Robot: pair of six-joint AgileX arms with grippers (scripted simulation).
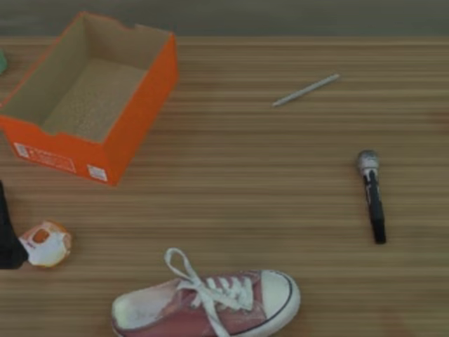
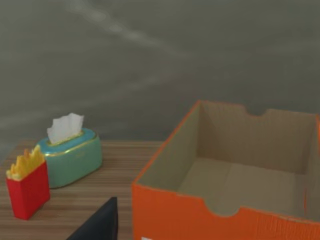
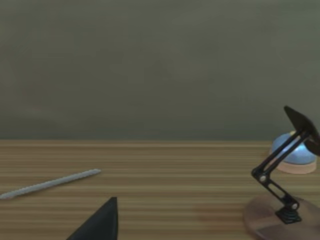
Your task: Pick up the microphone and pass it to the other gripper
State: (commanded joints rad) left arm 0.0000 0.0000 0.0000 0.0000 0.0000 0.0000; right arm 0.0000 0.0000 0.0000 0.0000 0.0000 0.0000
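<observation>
Wood-grain tabletop (image 1: 231, 203) fills the top view, with a dull grey wall behind it. On the right side lies the microphone (image 1: 371, 194), flat on the wood, its silver mesh head toward the far edge and its slim black handle running toward the near edge. Nothing touches it. Farther back and a little to its left rests a thin grey stick (image 1: 306, 90), slanted and well apart from it.

On the left side stands an open orange shoebox (image 1: 112, 140), its inside bare cardboard. Near the front edge lies a pink sneaker (image 1: 210, 305) with white laces and a white toe cap, upright, between the box and the microphone but closer to the camera. A small white-and-orange object (image 1: 46, 243) sits by the left edge, just beside a black piece of the left arm (image 1: 8, 235) that enters the picture there.

Only part of the left gripper appears in the top view. Each wrist view shows only a dark wedge at its lower edge, so whether the fingers are parted or closed cannot be told. The left wrist view faces the shoebox, with a green tissue box (image 2: 72, 155) and a red carton of fries (image 2: 27, 187) to its left. The right wrist view shows the stick, a black desk lamp (image 3: 287, 175) on a round base and a blue bell (image 3: 295, 152); the microphone does not show there.
</observation>
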